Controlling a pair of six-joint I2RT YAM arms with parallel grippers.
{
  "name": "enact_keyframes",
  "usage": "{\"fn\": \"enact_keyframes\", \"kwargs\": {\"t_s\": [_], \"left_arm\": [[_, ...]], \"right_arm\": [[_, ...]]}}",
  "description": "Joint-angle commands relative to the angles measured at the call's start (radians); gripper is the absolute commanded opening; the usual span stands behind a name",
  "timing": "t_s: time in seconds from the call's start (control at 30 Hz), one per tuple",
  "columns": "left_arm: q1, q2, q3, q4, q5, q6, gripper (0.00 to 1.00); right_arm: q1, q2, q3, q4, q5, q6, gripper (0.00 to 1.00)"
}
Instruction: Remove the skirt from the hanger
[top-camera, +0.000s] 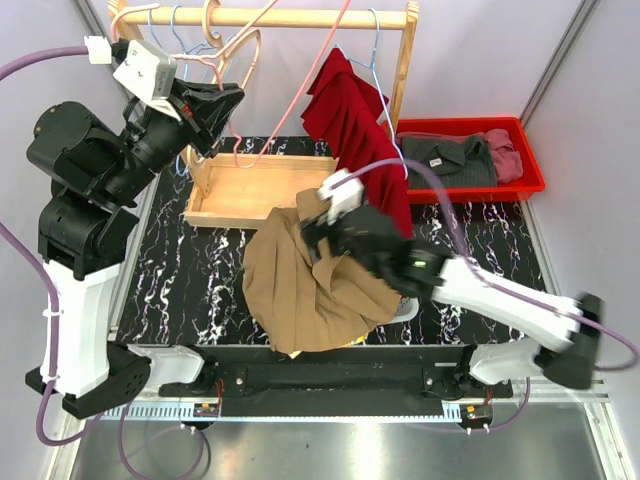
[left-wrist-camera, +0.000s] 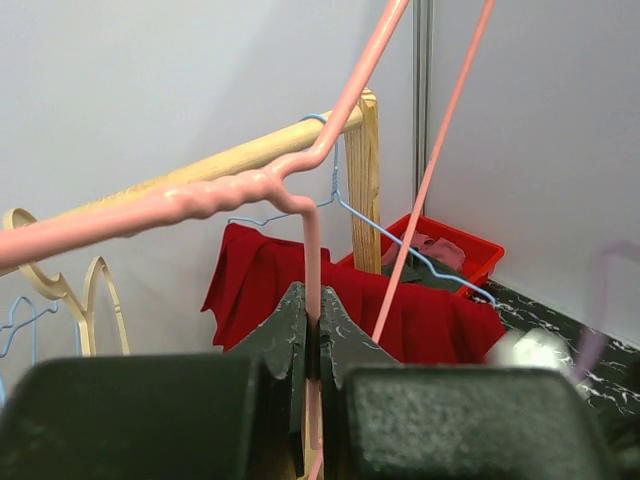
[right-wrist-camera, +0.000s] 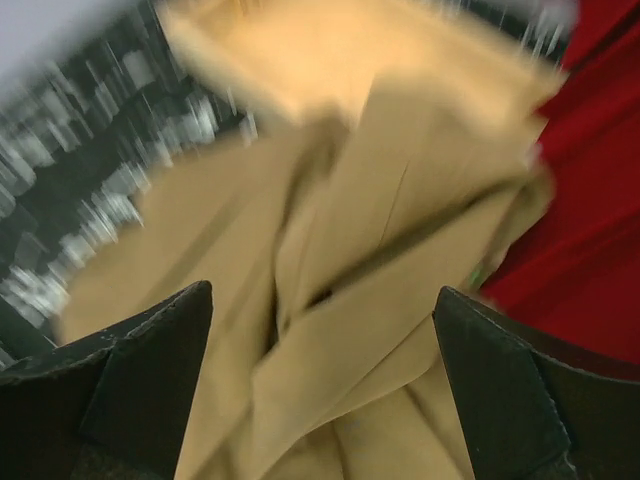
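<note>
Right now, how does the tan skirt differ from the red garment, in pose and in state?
The tan skirt lies crumpled on the table; the red garment hangs from a blue hanger on the wooden rail. The open right hand hovers over the tan skirt; no hand is at the red garment. Both are plain cloth in one colour.

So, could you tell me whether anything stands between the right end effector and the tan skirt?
Nothing visible does. The open right end effector is directly over the tan skirt heaped on the table, only fabric showing between its fingers.
</note>
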Motion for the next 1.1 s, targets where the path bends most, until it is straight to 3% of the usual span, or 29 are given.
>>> {"fn": "enact_keyframes", "kwargs": {"t_s": [0.0,0.33,0.37,0.43,0.47,0.5,0.57,0.73,0.87,1.0,1.07], "left_arm": [[0.006,-0.039,0.0,0.03,-0.013,0.02,0.0],[0.011,-0.062,-0.013,0.019,0.007,0.016,0.0],[0.014,-0.066,-0.016,0.021,0.005,0.017,0.0],[0.015,-0.071,-0.028,0.019,0.001,0.02,0.0],[0.017,-0.077,-0.034,0.019,-0.002,0.023,0.0],[0.018,-0.079,-0.04,0.021,-0.011,0.028,0.0],[0.018,-0.089,-0.065,0.019,-0.03,0.034,0.0],[0.018,-0.14,-0.187,0.004,-0.111,0.043,0.0],[0.017,-0.187,-0.29,-0.08,-0.165,0.083,0.0],[0.017,-0.137,-0.234,-0.382,-0.228,0.12,0.0],[0.017,-0.149,-0.238,-0.421,-0.258,0.129,0.0]], "right_arm": [[-0.002,0.105,-0.031,-0.022,0.007,0.051,1.0],[-0.008,0.351,-0.023,0.012,0.201,0.034,1.0],[-0.011,0.356,-0.036,0.035,0.193,0.029,0.95],[-0.013,0.359,-0.082,0.131,0.193,0.018,0.76],[-0.013,0.354,-0.098,0.195,0.207,0.006,0.47],[-0.013,0.324,-0.123,0.219,0.245,0.0,0.27],[-0.011,0.205,-0.141,0.289,0.273,-0.026,0.0],[-0.003,-0.171,-0.136,0.337,0.224,-0.188,0.0],[-0.003,-0.291,0.018,0.144,0.106,-0.201,0.0],[-0.003,-0.337,0.041,0.012,0.075,-0.187,0.0],[-0.003,-0.356,0.023,-0.011,0.083,-0.186,0.0]]}}
